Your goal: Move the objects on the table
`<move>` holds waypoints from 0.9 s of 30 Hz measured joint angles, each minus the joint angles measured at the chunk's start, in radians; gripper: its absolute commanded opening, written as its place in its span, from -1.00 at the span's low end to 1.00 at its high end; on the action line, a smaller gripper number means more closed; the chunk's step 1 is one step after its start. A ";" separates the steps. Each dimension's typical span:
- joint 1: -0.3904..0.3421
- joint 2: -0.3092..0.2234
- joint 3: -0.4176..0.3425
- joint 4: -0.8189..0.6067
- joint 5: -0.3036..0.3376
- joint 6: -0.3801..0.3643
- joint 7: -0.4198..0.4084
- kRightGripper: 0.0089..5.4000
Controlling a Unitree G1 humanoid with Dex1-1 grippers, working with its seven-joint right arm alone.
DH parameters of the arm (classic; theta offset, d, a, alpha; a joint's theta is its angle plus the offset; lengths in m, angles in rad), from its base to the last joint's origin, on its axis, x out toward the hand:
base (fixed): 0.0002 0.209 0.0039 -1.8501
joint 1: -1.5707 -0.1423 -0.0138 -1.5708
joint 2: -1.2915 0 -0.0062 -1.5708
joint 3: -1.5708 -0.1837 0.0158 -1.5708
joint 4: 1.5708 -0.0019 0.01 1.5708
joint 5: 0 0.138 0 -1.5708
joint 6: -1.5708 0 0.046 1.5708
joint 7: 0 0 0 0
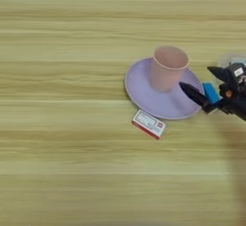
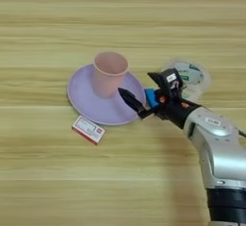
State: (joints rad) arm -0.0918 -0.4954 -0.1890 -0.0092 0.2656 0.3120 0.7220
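I see my right gripper [image 2: 138, 89] reaching in from the right, the silver forearm [image 2: 218, 145] running up from the bottom right corner. Its two black fingers [image 2: 130, 101] are spread wide, one pointing left over the edge of the purple plate [image 2: 79, 100], the other angled up toward the back of the table [image 2: 48, 172]. The small blue block [image 2: 151, 97] sits right in the crook between them, close to the base of the fingers and just beside the plate's right rim. I can't tell whether the block rests on the wood or touches a finger; the fingers are not closed on it.

The pink cup [image 2: 109, 73] stands upright on the plate, toward its back half, with its open mouth facing up. The lower finger's tip lies near the cup's foot, a little to its right, and does not touch it.

Behind the gripper, the clear round container [image 2: 192, 78] with its white and green label lies flat on the wood, partly hidden by the upper finger and the gripper body.

A small white and red box [image 2: 88, 130] lies at a slant just in front of the plate, apart from the gripper.
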 measured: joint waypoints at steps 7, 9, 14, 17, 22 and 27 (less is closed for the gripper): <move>-0.008 0.017 0.027 0.001 -0.002 -0.015 0.005 0.99; -0.015 0.021 0.030 0.002 -0.002 -0.015 0.004 0.99; -0.034 0.031 0.044 0.008 -0.003 -0.015 -0.001 0.99; -0.056 0.036 0.055 0.015 -0.007 -0.015 -0.008 0.99; -0.081 0.041 0.070 0.026 -0.009 -0.015 -0.015 0.99; -0.092 0.043 0.088 0.052 -0.018 -0.016 -0.015 0.99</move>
State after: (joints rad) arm -0.1840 -0.4525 -0.1009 0.0432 0.2478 0.2964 0.7068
